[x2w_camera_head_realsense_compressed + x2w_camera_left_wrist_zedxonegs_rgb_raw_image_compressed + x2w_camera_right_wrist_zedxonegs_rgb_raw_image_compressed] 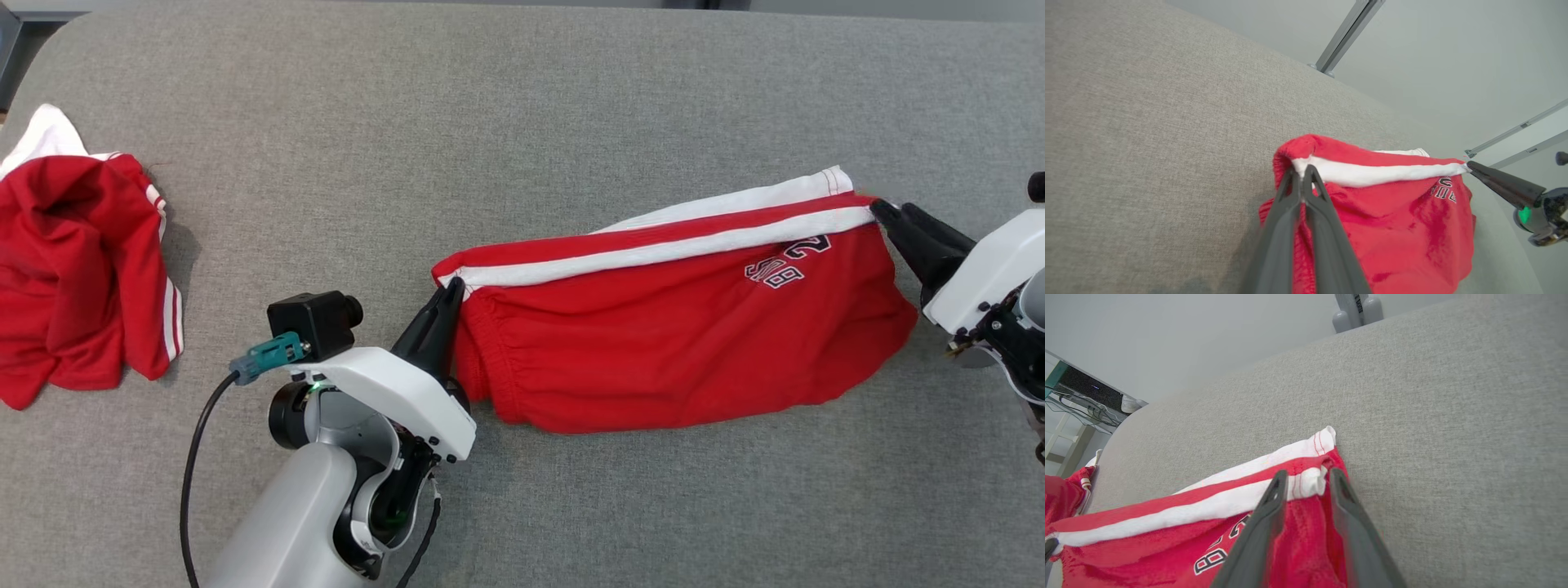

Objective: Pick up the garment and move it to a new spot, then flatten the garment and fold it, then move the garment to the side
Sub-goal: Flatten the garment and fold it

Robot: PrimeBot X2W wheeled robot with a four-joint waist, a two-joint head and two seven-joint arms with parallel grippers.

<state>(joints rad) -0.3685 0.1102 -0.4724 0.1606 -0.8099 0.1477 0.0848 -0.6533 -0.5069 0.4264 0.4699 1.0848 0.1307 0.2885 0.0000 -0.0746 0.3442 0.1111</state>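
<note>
Wide grey cloth-covered surface (522, 98) in front of the robot, pale wall behind it, and the red shorts (669, 343) are laid out long across the middle-right of it, with the white side stripe (653, 253) running along the far edge.

Over on the far left sits a crumpled red garment (82, 261), well apart from the action.

Now, the left gripper (451, 287): its fingers are pressed tight together on the waistband end of that stripe, a firm pinch right at the corner. The right gripper (886, 211) is at the opposite corner, at the leg hem. From its own wrist camera, though, the two fingers (1274, 498) stand apart. The white hem lies between them and does not look pinched.

So the shorts span from one claw to the other, stripe drawn fairly straight, and the body of the cloth sags toward the robot in soft folds.

This is light, floppy knit, I'd say. It won't hold a shape and will drape wherever it's dropped. The stitched hem and the gathered waistband look like the sturdiest places to take hold. Corners are the best bet for keeping it spread.
</note>
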